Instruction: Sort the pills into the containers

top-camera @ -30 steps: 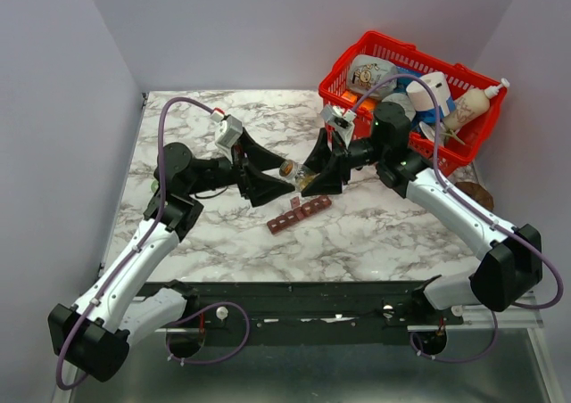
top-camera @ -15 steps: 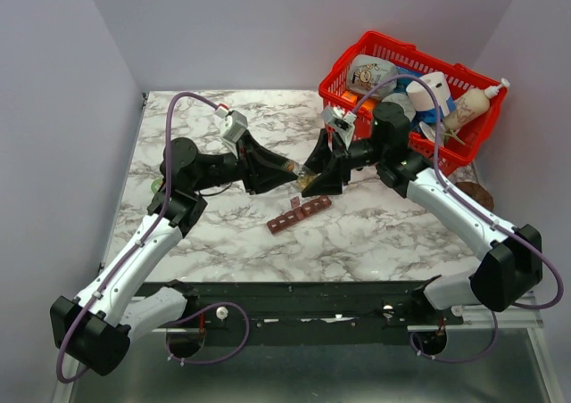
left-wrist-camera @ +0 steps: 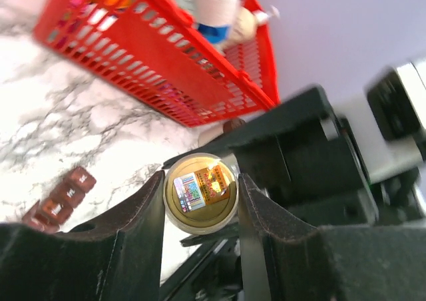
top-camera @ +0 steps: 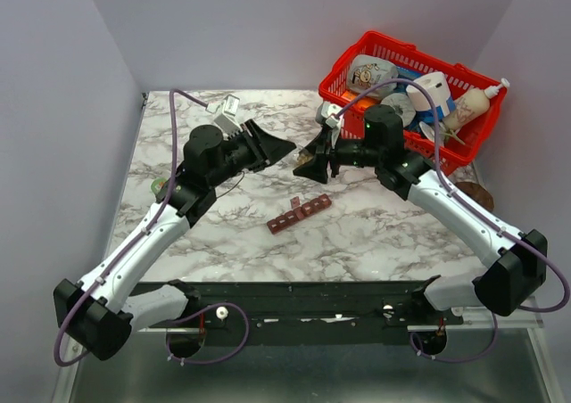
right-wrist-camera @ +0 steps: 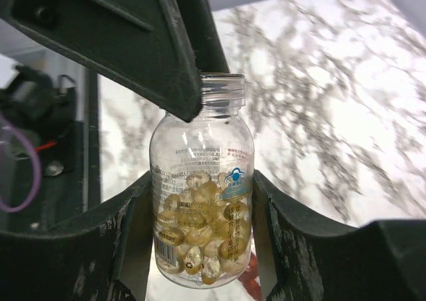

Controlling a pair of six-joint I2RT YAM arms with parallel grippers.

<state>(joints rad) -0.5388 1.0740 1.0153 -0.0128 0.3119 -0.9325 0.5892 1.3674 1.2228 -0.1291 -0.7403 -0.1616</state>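
My right gripper (right-wrist-camera: 202,181) is shut on a small clear bottle (right-wrist-camera: 203,201), held upright with its cap still on. Orange-tan pills (right-wrist-camera: 200,238) fill its lower half. My left gripper (left-wrist-camera: 200,181) is shut on the bottle's round gold cap (left-wrist-camera: 200,193), on the neck. From above, the left gripper (top-camera: 287,144) and right gripper (top-camera: 309,162) face each other tip to tip over the marble table (top-camera: 384,234). The containers (top-camera: 299,214), a dark red-brown strip of small square compartments, lie on the table in front of both grippers, and show as containers (left-wrist-camera: 60,202) low on the left in the left wrist view.
A red wire-mesh basket (top-camera: 464,149) full of bottles and a paper roll stands at the back right, close behind the right arm. A brown round object (top-camera: 473,193) lies on the table beside that arm. Grey walls close in the table's back and sides.
The left gripper closed on the cap and turned, with the cap still on the bottle. The right gripper shifted slightly toward the back with the bottle.
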